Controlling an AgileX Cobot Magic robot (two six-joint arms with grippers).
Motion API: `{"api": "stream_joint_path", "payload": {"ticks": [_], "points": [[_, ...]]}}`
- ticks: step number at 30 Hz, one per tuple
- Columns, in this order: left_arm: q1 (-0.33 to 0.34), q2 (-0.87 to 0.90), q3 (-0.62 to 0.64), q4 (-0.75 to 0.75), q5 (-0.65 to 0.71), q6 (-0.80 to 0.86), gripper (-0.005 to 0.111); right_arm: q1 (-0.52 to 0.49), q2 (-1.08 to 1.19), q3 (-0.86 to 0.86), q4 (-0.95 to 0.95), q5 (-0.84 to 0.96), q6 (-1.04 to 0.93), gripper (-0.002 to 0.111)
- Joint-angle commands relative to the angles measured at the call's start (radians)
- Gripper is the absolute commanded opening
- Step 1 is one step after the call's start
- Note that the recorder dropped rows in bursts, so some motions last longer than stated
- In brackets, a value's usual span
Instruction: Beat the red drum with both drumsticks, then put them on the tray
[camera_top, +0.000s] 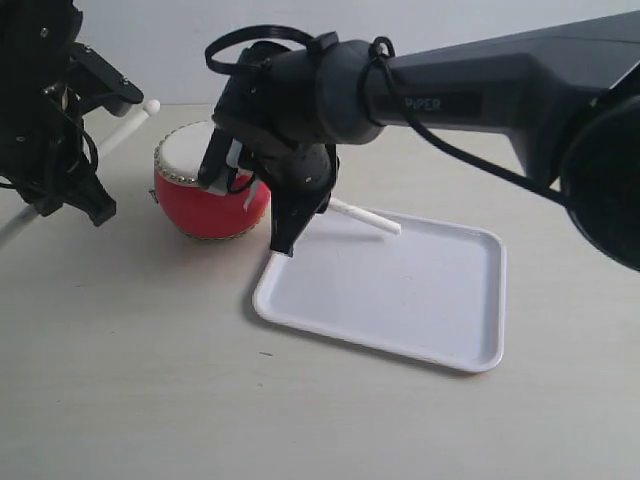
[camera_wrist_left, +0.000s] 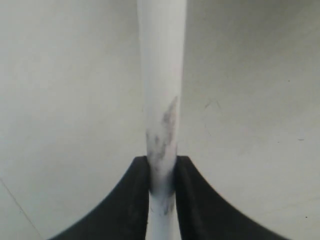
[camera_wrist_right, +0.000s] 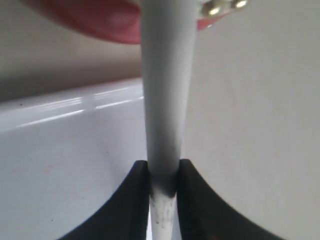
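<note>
My left fingers (camera_wrist_left: 127, 200) were clamped on a thin whitish wooden drumstick (camera_wrist_left: 161, 100), scuffed grey at the grip, above the pale bench (camera_wrist_left: 60, 100). Its rounded tip sat near the left edge of the small red barrel drum (camera_top: 205, 195) with the cream skin; I couldn't tell if it touched. My right fingers (camera_wrist_right: 125, 200) were clamped on the second whitish stick (camera_wrist_right: 162, 100), low between the drum and the flat white plastic tray (camera_top: 420, 300), with its back end over the tray's edge.
</note>
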Motion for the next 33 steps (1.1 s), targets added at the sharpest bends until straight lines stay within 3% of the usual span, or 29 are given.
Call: {"api": "stream_joint_path", "payload": {"ticks": [1,11,16,22,26,33], "points": [[0.004,-0.038,-0.006,0.007,0.006,-0.018,0.000,-0.004,0.021,-0.006,-0.022,0.031,-0.010,0.000],[-0.006,-0.049,-0.006,-0.091,-0.051,-0.030,0.000,-0.004,-0.138,-0.006,-0.054,0.039,0.053,0.000],[-0.085,-0.116,-0.006,-0.331,-0.167,0.123,0.000,-0.052,-0.290,-0.006,0.103,0.070,0.053,0.000],[-0.165,-0.178,-0.006,-0.474,-0.304,0.166,0.000,-0.157,-0.350,-0.006,0.257,0.196,0.012,0.000],[-0.185,-0.182,-0.006,-0.673,-0.401,0.240,0.000,-0.228,-0.351,-0.006,0.412,0.242,-0.079,0.000],[-0.185,-0.140,-0.006,-0.975,-0.420,0.328,0.000,-0.292,-0.351,-0.006,0.576,0.242,-0.140,0.000]]}}
